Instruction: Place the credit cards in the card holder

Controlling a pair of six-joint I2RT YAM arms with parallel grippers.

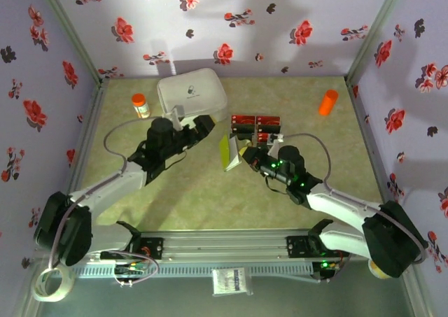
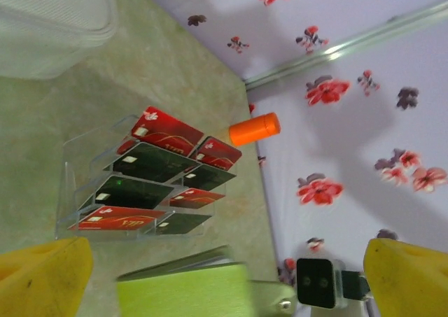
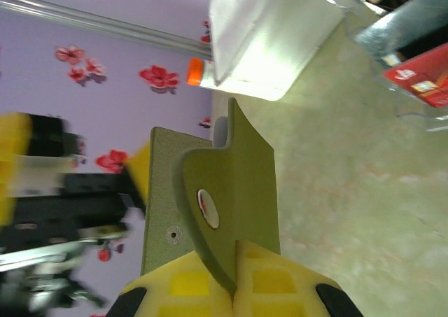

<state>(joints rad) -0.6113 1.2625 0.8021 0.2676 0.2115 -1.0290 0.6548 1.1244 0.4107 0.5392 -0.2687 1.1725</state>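
The olive-green card holder [image 1: 229,152] is held up in the air over mid-table, its flap pinched by my right gripper [image 1: 249,157]. In the right wrist view that gripper [image 3: 234,264] is shut on the snap flap of the card holder [image 3: 241,170], which hangs open. My left gripper [image 1: 209,129] sits just left of the holder, jaws open wide. In the left wrist view its yellow fingertips [image 2: 42,278] flank the card holder [image 2: 185,292] without touching it. The red and black credit cards [image 2: 154,177] rest in a clear tiered stand [image 1: 255,125] behind the holder.
A big white rounded box [image 1: 192,92] stands at the back, with an orange-capped bottle [image 1: 140,105] to its left. An orange cylinder [image 1: 327,101] stands at back right. Flowered walls close in three sides.
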